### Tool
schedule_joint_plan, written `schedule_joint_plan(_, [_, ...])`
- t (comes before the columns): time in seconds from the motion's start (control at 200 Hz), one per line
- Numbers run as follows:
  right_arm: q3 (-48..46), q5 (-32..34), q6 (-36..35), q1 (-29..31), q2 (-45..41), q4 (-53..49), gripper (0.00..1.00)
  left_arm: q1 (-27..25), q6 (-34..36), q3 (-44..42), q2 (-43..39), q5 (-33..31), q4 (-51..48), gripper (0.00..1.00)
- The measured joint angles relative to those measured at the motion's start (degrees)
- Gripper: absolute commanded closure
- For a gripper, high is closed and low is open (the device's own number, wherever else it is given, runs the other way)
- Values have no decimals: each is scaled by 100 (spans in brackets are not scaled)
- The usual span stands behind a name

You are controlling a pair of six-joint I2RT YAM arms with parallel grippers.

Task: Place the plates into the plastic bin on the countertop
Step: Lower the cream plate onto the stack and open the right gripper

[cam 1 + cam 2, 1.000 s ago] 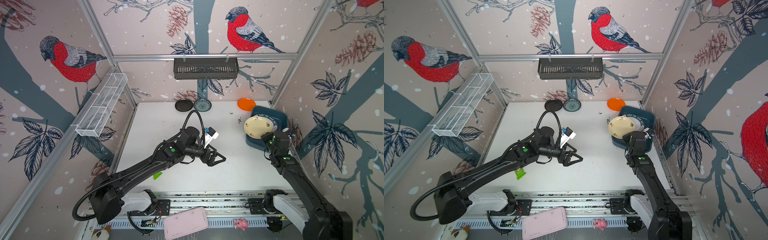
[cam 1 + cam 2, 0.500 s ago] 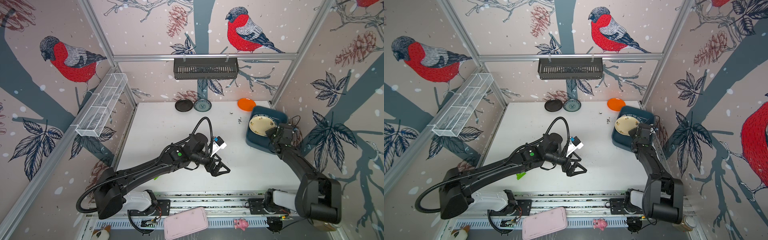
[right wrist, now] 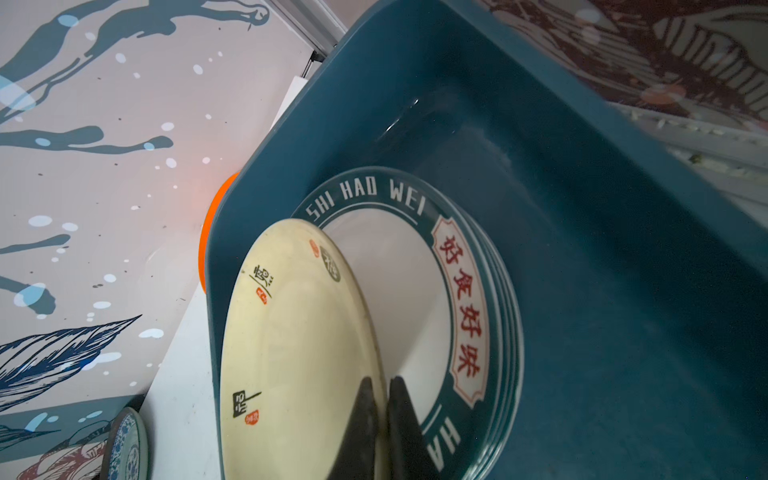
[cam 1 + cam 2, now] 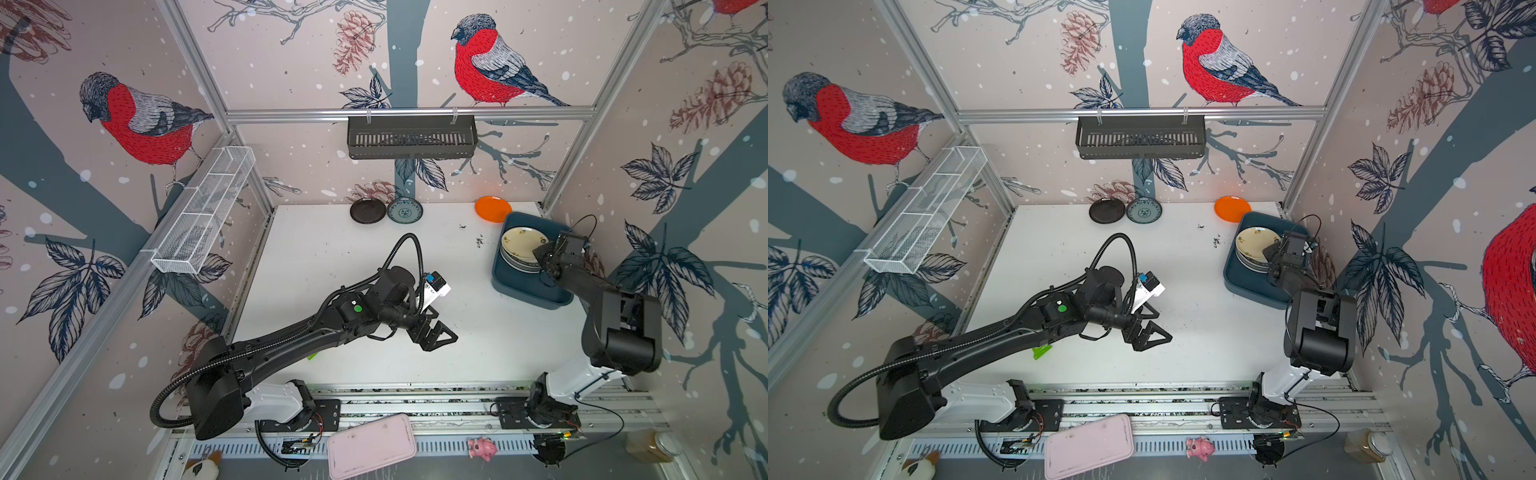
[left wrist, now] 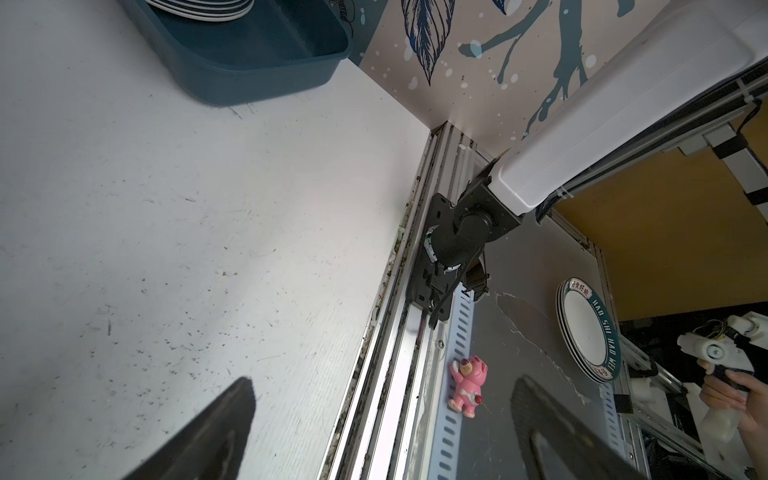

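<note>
The teal plastic bin (image 4: pixel 528 291) (image 4: pixel 1250 286) stands at the right edge of the white countertop (image 4: pixel 332 257). It holds a stack of teal-rimmed plates (image 3: pixel 457 291). On top of the stack a cream plate (image 4: pixel 521 243) (image 3: pixel 291 353) leans tilted, and my right gripper (image 3: pixel 384 386) (image 4: pixel 542 255) is shut on its rim. By the back wall lie a black plate (image 4: pixel 368 210), a teal-patterned plate (image 4: pixel 404 210) and an orange plate (image 4: pixel 493 208). My left gripper (image 4: pixel 440 336) (image 5: pixel 384 381) hangs open and empty over the countertop's front.
A black slotted basket (image 4: pixel 411 137) hangs on the back wall and a white wire-mesh basket (image 4: pixel 203 216) on the left wall. Past the front rail lie a pink tray (image 4: pixel 371 445), a pink pig toy (image 4: pixel 482 449) and more teal-rimmed plates (image 5: pixel 588 328). A green scrap (image 4: pixel 1041 352) lies under the left arm.
The right gripper carried the cream plate from above the bin's near corner down onto the stack inside. The left arm moved slightly toward the front, still open.
</note>
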Motion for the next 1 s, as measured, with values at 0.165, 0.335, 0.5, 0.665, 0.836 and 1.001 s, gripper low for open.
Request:
schedule_joint_plan(0.165, [-4,-111,90,-177,59,57,99,0,42,0,0,-109,-13,4])
schedule_joint_plan(0.335, [208,-197,76,-212,334,46,99,0,50,0,0,-151,-31,4])
schedule_joint_plan(0.5, [398,-245,31,-214,553,-37,91,0,50,0,-33,-234,-20,4])
schedule_joint_plan(0.665, [481,-269,-66,-214,610,-37,77,0,50,0,-68,-256,-24,4])
schedule_joint_plan(0.836, [518,-269,-85,-210,612,-131,64,0,50,0,-153,-308,-7,4])
schedule_joint_plan(1.001, [588,-267,-133,-192,581,-254,39,-2,48,0,-199,-577,-33,4])
